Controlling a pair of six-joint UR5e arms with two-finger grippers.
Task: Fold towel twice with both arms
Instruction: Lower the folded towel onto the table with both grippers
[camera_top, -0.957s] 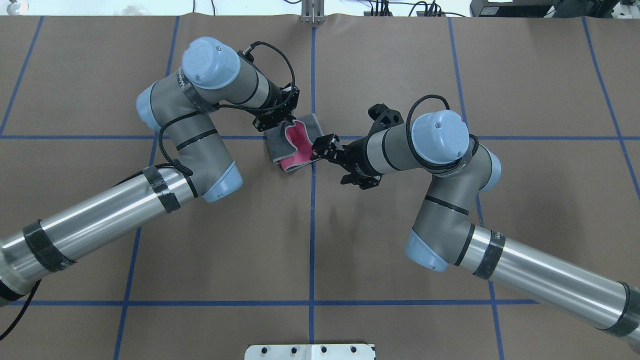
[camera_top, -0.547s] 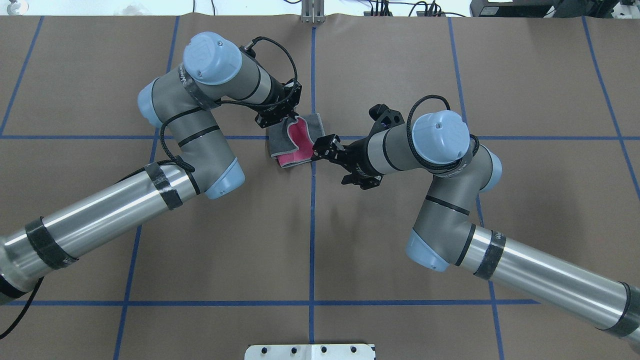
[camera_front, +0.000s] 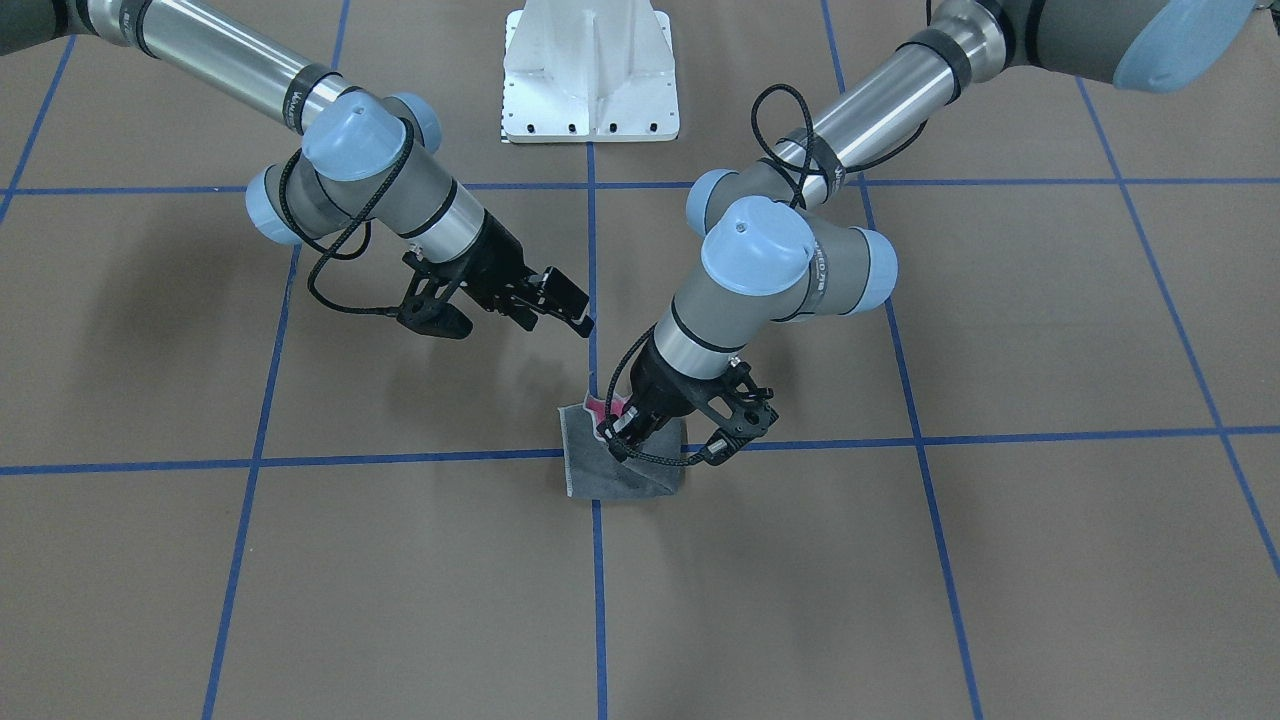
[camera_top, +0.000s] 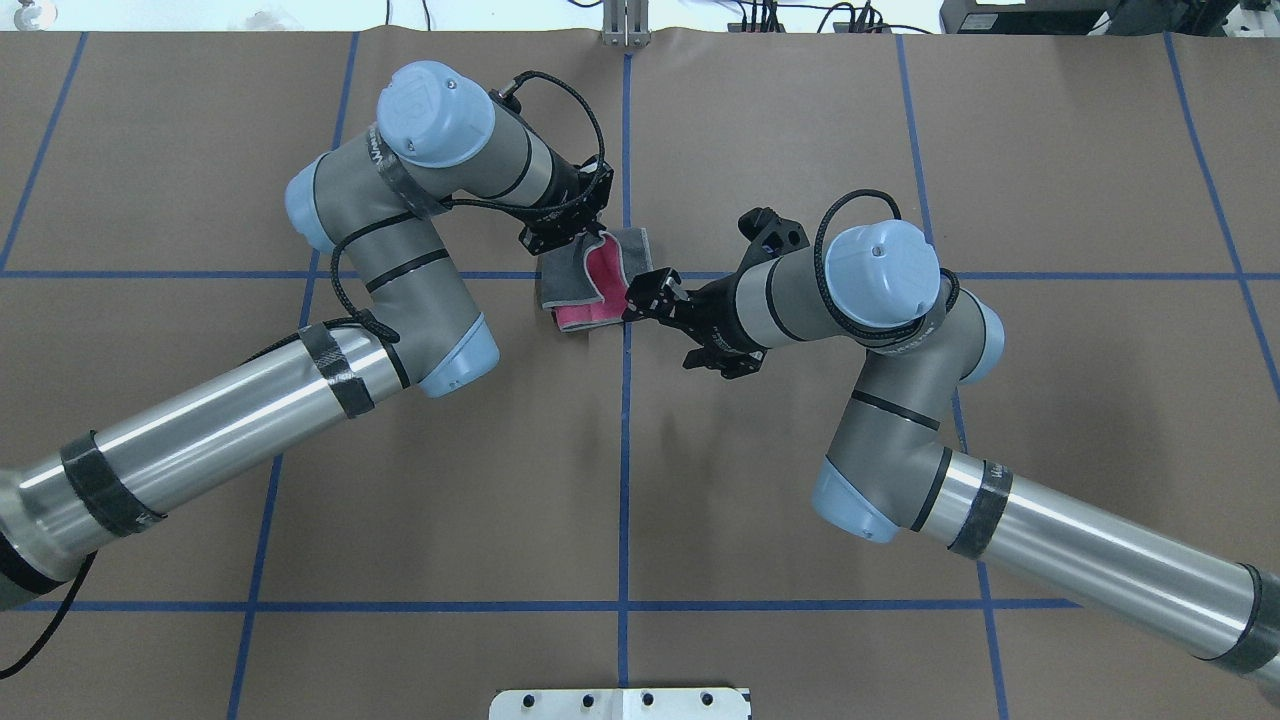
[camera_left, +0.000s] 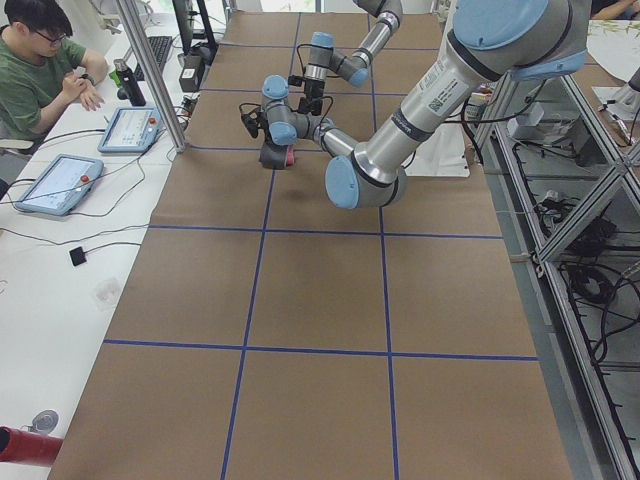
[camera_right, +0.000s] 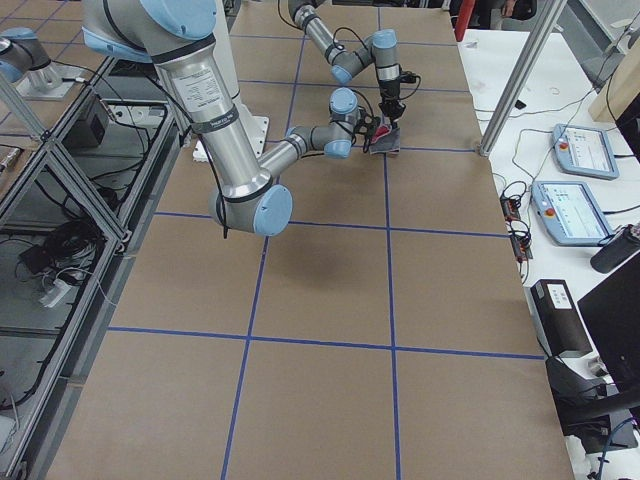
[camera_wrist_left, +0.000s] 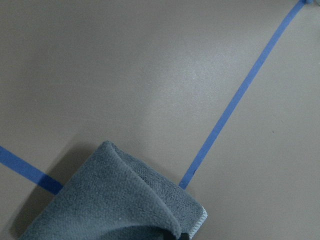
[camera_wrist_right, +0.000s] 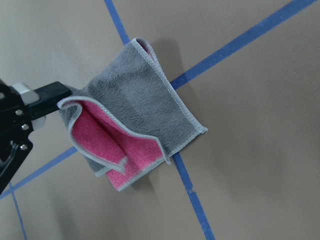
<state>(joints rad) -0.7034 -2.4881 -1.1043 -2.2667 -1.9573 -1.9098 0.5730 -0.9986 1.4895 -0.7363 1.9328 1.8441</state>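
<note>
The towel (camera_top: 572, 272) lies partly folded on the brown table near the centre blue tape crossing, grey face out with pink showing inside (camera_wrist_right: 135, 110). It also shows in the front view (camera_front: 620, 478) and the left wrist view (camera_wrist_left: 110, 200). My left gripper (camera_top: 578, 243) is shut on a towel corner and holds it lifted over the rest; it also shows in the front view (camera_front: 615, 432). Its fingers (camera_wrist_right: 42, 97) pinch the curled edge. My right gripper (camera_top: 636, 297) is open and empty just right of the towel, raised above the table (camera_front: 575, 308).
The white pedestal base (camera_front: 590, 70) stands at the robot's side of the table. A metal post (camera_top: 625, 25) sits at the far edge. An operator (camera_left: 40, 60) with tablets sits beyond the far edge. Blue tape lines grid the brown paper.
My left arm has moved toward the table's far side and slightly right, carrying the towel corner with it; less pink shows. My right arm has barely moved.
</note>
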